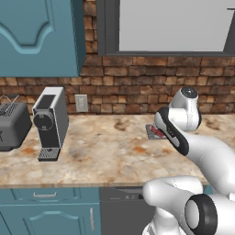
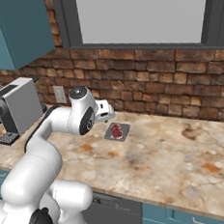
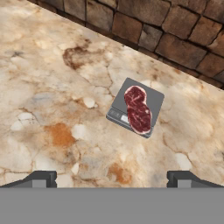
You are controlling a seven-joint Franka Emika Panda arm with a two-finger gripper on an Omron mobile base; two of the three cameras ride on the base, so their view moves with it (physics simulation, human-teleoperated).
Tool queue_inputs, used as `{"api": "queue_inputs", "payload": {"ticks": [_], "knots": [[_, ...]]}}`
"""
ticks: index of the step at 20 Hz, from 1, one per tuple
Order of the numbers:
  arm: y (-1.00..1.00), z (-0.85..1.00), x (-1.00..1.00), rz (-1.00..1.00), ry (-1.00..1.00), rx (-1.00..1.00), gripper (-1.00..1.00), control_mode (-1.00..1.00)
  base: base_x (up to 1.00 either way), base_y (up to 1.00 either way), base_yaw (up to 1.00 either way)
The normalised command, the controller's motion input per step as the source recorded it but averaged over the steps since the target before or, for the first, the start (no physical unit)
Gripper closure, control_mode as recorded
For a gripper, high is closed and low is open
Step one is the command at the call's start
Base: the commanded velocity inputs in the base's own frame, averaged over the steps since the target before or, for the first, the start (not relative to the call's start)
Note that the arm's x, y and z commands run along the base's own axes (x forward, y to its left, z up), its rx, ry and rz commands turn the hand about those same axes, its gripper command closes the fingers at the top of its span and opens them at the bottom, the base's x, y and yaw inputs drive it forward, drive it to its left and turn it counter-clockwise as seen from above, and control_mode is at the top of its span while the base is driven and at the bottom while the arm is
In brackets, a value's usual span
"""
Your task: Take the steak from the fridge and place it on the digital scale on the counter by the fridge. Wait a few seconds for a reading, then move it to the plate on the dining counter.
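Steak [image 3: 138, 109] is sitting flat on the little scale [image 3: 120, 101], which is on the bench [image 3: 52, 113] close to the brick wall [image 3: 175, 35], so the weighing part looks like it's underway and the next job would be picking it back up for the plate. The tool [image 3: 112, 180] hangs above the bench with its fingertips [image 3: 41, 178] spread as wide as they seem to go and nothing between them, not touching the meat at all. In the hand view the steak lies ahead of the tool and a bit off to the right of centre, between the tool and the wall, so I'd guess it needs to go forward and drop down. Its long axis runs roughly along the look direction, tilted slightly, meaning the jaws would probably span the short width if the hand stays turned as it is. The meat covers most of the pad, with bare grey left on one side and the display strip at the near edge. From the right base view the hand [image 2: 103, 111] is just beside the scale [image 2: 117, 132], on its left. Further down the bench are a coffee machine [image 1: 50, 121] and a toaster [image 1: 13, 126], well apart from all this.
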Motion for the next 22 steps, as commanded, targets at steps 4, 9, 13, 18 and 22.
{"api": "queue_inputs", "payload": {"ticks": [4,9,13,18,22], "knots": [[-0.09,0.00,0.14,0.00,0.00,0.00,-1.00,-1.00,0.00,0.00,0.00],[-0.20,-0.14,0.28,0.00,0.02,0.00,-1.00,-1.00,0.00,0.00,0.00],[-0.14,-0.34,0.30,0.00,0.06,0.00,-1.00,-1.00,0.00,0.00,0.00],[-0.02,-0.35,0.27,0.00,0.02,0.00,-1.00,-1.00,0.00,0.00,0.00],[0.00,-0.34,0.28,0.00,0.00,0.00,-1.00,-1.00,0.00,0.00,0.00]]}}
